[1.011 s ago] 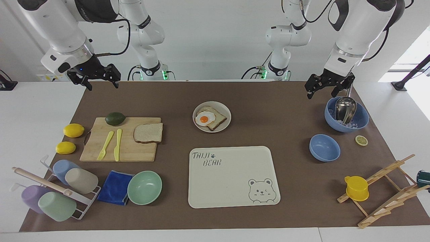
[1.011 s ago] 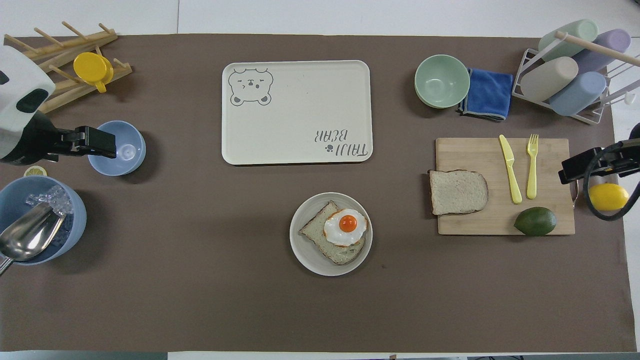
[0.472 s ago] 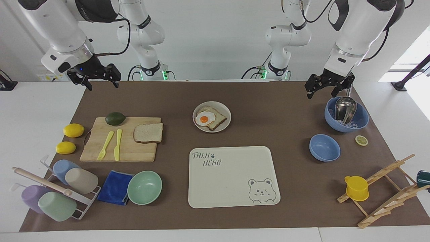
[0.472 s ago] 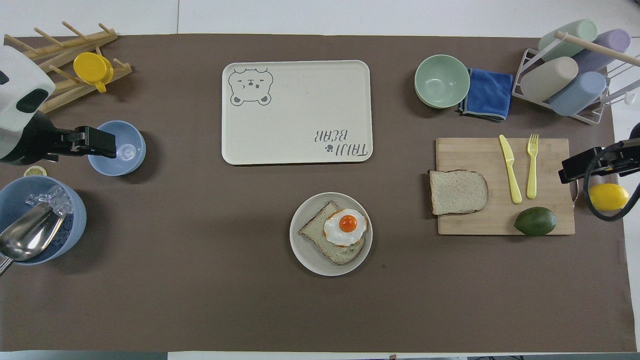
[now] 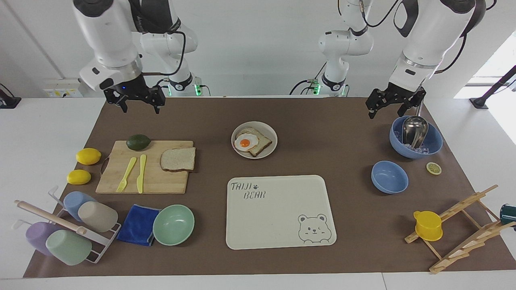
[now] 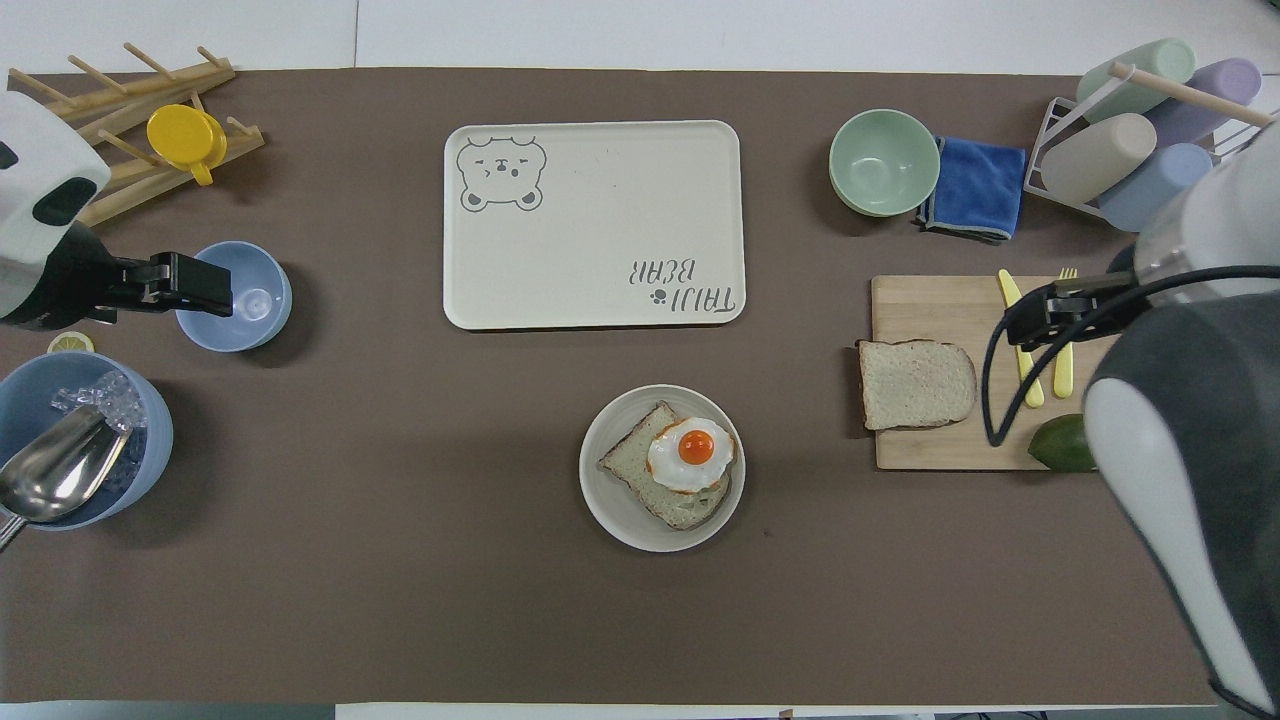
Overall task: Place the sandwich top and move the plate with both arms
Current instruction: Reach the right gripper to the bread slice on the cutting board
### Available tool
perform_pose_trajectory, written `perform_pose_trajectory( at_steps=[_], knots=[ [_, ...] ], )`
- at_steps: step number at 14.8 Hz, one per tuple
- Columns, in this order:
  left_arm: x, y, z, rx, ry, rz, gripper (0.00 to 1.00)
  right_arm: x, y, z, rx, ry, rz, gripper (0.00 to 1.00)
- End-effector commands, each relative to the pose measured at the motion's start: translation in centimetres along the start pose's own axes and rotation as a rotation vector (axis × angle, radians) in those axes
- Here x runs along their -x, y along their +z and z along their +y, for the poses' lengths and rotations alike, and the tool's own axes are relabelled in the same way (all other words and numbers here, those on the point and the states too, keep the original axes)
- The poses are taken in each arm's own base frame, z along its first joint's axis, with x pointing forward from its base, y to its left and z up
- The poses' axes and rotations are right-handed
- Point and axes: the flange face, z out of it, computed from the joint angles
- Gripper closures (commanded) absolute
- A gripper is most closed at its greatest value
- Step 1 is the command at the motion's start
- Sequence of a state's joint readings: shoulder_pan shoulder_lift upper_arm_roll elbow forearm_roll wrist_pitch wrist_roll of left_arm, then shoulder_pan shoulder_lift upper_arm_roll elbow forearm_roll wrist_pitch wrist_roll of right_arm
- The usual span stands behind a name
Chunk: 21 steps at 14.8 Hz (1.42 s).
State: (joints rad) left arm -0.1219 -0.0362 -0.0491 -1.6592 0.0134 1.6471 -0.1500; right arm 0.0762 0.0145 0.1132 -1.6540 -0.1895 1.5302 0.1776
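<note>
The sandwich top (image 5: 177, 159) (image 6: 916, 384), a plain bread slice, lies on the wooden cutting board (image 5: 161, 181) at the edge toward the table's middle. The plate (image 5: 268, 129) (image 6: 615, 510) sits mid-table, nearer to the robots than the bear tray, and carries a toast slice with a fried egg (image 5: 246, 141). My right gripper (image 5: 139, 108) (image 6: 1040, 318) hangs open and empty, high over the cutting board's avocado and cutlery area. Also open and empty, my left gripper (image 5: 386, 110) (image 6: 190, 285) waits raised beside the ice bowl (image 5: 433, 141).
On the board lie an avocado (image 5: 138, 142), a yellow fork and a knife (image 5: 141, 173). Two lemons (image 5: 88, 156) sit beside it. The bear tray (image 5: 278, 209), a mint bowl (image 5: 173, 224), blue cloth, cup rack, small blue bowl (image 5: 389, 177) and wooden rack with yellow cup stand farther out.
My right arm has swung in from the mat's end toward the table's middle and now hangs over the cutting board. The left arm, the bread and the plate have not moved.
</note>
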Motion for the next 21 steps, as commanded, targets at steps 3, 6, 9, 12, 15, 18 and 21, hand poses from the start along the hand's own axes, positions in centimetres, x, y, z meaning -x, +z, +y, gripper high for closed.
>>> perform_pose_trajectory(
  at_steps=[3, 6, 9, 12, 15, 18, 21],
  knots=[
    [0.5, 0.0, -0.4, -0.01, 0.004, -0.009, 0.0, -2.2, 7.7, -12.6, 0.245, 0.041, -0.021, 0.0],
    [0.5, 0.0, -0.4, -0.01, 0.004, -0.009, 0.0, -5.0, 14.0, -15.2, 0.298, 0.007, -0.036, 0.0],
    [0.5, 0.0, -0.4, -0.01, 0.004, -0.009, 0.0, -4.9, 16.7, -18.8, 0.416, -0.088, 0.002, 0.0],
    [0.5, 0.0, -0.4, -0.012, 0.006, -0.009, 0.0, -5.0, 19.1, -19.6, 0.43, -0.015, -0.007, 0.0],
    [0.5, 0.0, -0.4, -0.01, 0.004, -0.009, 0.0, -4.4, 22.1, -20.0, 0.41, -0.021, 0.002, 0.0],
    [0.5, 0.0, -0.4, -0.012, 0.004, -0.009, 0.0, -2.8, 24.2, -20.0, 0.417, -0.052, -0.011, 0.0],
    [0.5, 0.0, -0.4, -0.012, 0.004, -0.009, 0.0, -2.4, 25.4, -19.1, 0.422, -0.052, -0.031, 0.0]
  ],
)
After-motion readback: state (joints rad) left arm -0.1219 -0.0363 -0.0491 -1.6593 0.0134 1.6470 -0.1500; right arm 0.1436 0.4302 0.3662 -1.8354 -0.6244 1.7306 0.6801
